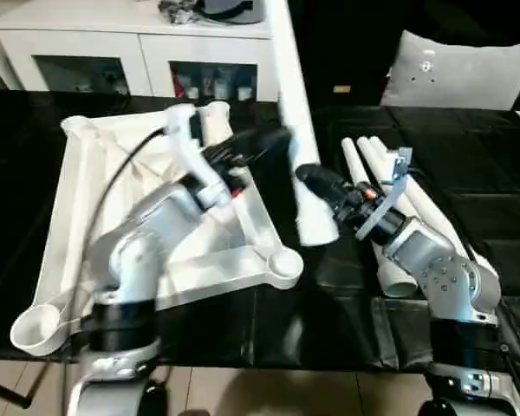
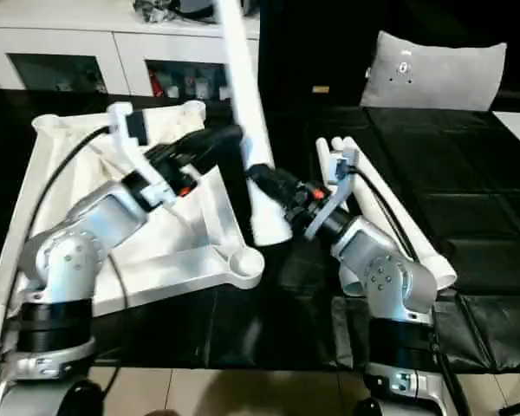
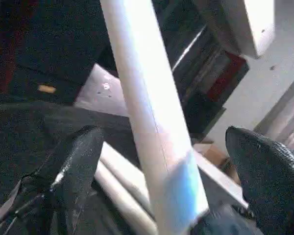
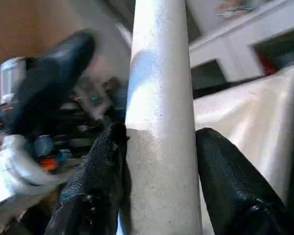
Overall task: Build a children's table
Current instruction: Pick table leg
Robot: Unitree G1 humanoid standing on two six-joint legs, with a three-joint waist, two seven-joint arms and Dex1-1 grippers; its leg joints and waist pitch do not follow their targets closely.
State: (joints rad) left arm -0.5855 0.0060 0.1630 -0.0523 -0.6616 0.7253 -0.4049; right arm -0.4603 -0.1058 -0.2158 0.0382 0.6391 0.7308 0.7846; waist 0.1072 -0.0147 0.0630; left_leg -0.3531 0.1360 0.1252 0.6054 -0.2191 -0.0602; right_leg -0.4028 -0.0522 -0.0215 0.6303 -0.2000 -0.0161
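Observation:
The white table top point(image 1: 82, 199) lies upside down on the left of the black table, ribs and round corner sockets point(image 1: 282, 263) facing up. One white leg point(image 1: 293, 113) stands nearly upright just right of it, wide end low. My right gripper point(image 1: 309, 178) is shut on this leg near its lower end, both fingers point(image 4: 100, 166) pressed to it. From the left, my left gripper point(image 1: 280, 140) reaches over the top. It is open, its fingers point(image 3: 81, 156) on either side of the leg higher up without touching it. Three more legs point(image 1: 407, 208) lie side by side behind my right arm.
A white cabinet point(image 1: 139, 43) with shelves stands behind the table. A grey cushion point(image 1: 459, 69) sits at the back right. The black table point(image 1: 494, 165) runs on to the right, and its front edge point(image 1: 329, 360) is close to my body.

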